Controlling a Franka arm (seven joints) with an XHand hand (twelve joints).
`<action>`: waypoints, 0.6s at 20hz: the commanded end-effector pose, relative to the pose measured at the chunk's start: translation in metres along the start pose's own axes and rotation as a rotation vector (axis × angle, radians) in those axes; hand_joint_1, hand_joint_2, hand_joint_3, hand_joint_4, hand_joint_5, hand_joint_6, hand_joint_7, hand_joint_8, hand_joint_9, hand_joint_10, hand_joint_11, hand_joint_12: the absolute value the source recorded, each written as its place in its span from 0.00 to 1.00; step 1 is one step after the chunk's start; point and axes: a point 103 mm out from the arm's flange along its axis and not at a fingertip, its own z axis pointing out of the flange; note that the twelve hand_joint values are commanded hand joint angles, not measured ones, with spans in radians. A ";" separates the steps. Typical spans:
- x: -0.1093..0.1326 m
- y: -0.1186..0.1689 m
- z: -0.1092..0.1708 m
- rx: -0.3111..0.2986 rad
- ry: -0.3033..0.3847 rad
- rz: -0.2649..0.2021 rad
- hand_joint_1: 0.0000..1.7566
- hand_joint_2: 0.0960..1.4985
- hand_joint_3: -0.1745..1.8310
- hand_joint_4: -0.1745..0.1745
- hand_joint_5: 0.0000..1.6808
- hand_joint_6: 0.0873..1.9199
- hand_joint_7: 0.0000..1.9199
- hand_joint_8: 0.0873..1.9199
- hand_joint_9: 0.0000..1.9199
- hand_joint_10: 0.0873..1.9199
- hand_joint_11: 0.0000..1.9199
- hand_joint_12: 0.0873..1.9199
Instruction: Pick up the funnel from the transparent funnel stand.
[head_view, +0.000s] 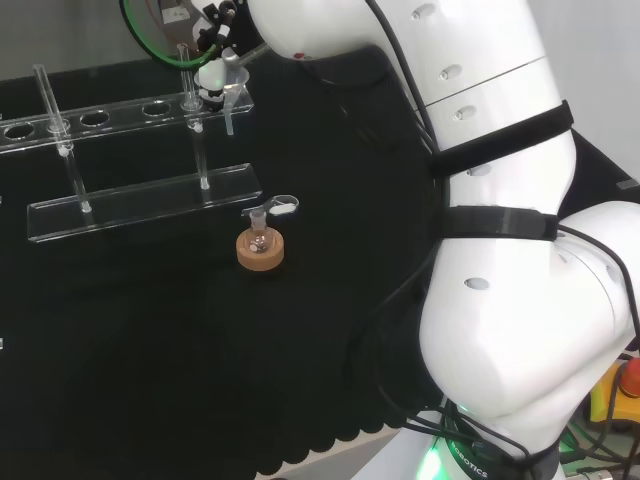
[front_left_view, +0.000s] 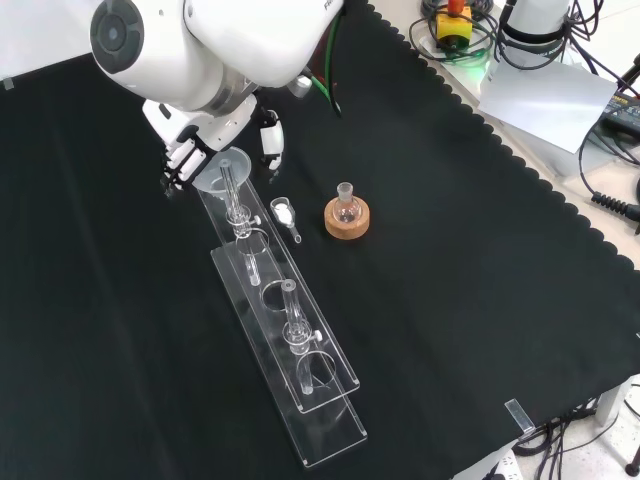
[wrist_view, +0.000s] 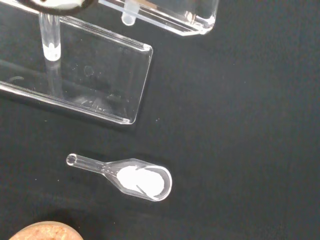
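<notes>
Front view: hand (front_left_view: 190, 150) with fingers spread apart by the funnel (front_left_view: 222, 172) at the stand's (front_left_view: 330, 425) far end.

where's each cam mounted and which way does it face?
Head: behind and above the base, over white arm links toward the funnel stand; robot hand at the funnel.
Front: opposite, looking down; link above robot hand.
Wrist: looks past the palm at the scoop.
Shared: scoop, cork ring, stand.
</notes>
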 end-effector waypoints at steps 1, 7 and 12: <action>-0.003 -0.001 0.002 0.001 0.001 0.005 0.43 0.40 0.37 0.42 0.08 0.00 0.00 0.29 0.13 0.42 0.20 0.76; -0.002 -0.002 0.003 -0.017 -0.015 0.006 0.43 0.40 0.38 0.41 0.10 0.00 0.00 0.32 0.15 0.40 0.21 0.75; 0.000 -0.001 0.003 -0.017 -0.037 0.004 0.44 0.40 0.39 0.39 0.12 0.00 0.04 0.34 0.23 0.35 0.22 0.74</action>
